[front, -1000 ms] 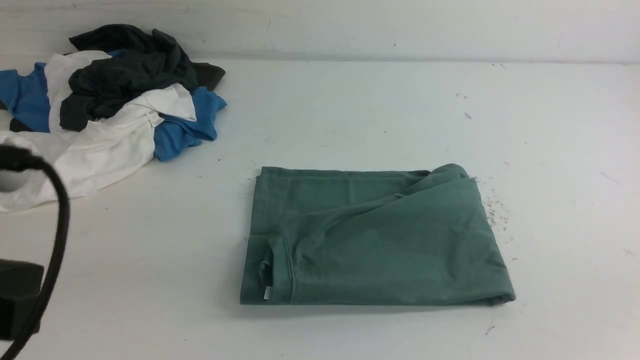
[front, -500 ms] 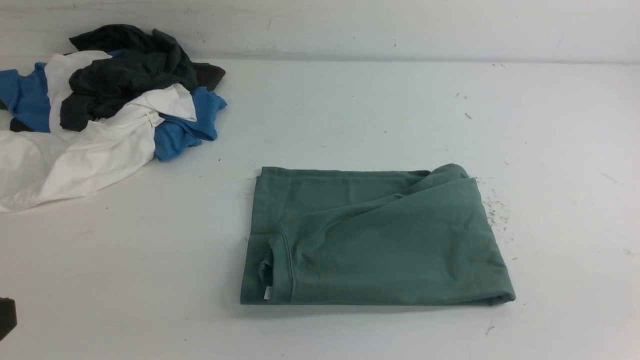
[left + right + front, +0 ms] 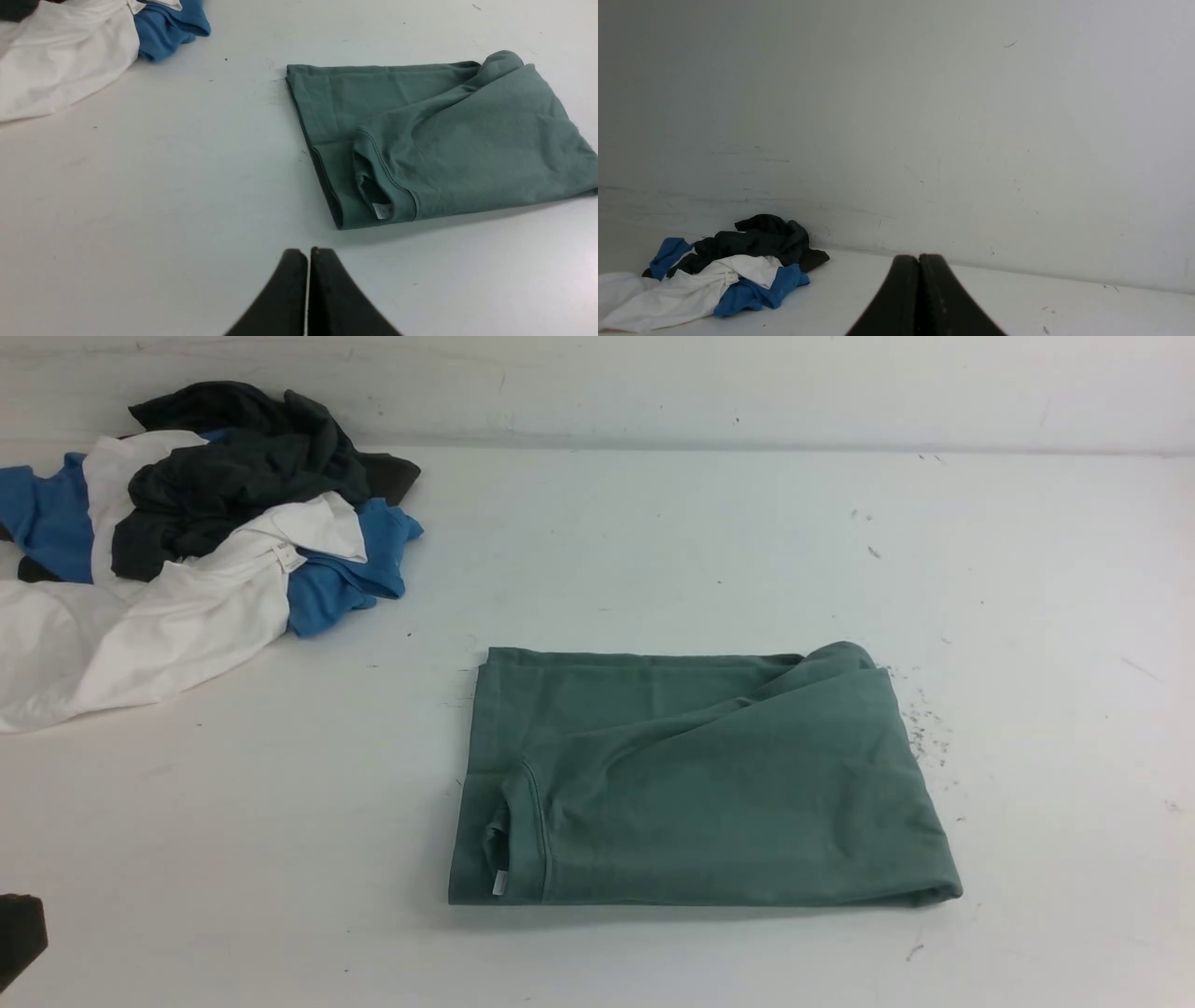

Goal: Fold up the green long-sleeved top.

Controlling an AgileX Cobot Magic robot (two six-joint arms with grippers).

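Green long-sleeved top (image 3: 434, 144) lies folded; both grippers, left gripper (image 3: 308, 254) and right gripper (image 3: 919, 259), clenched empty. Risk: loose top flap ahead of left gripper springs open.

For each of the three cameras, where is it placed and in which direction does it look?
Front view: sits between the arms, looks forward over the white table at the folded green long-sleeved top; only a dark arm part at the lower left edge.
Left wrist view: on the left arm, looks down at the top; left claw shut.
Right wrist view: on the right arm, faces the wall; right claw shut.
All share the pile of clothes.
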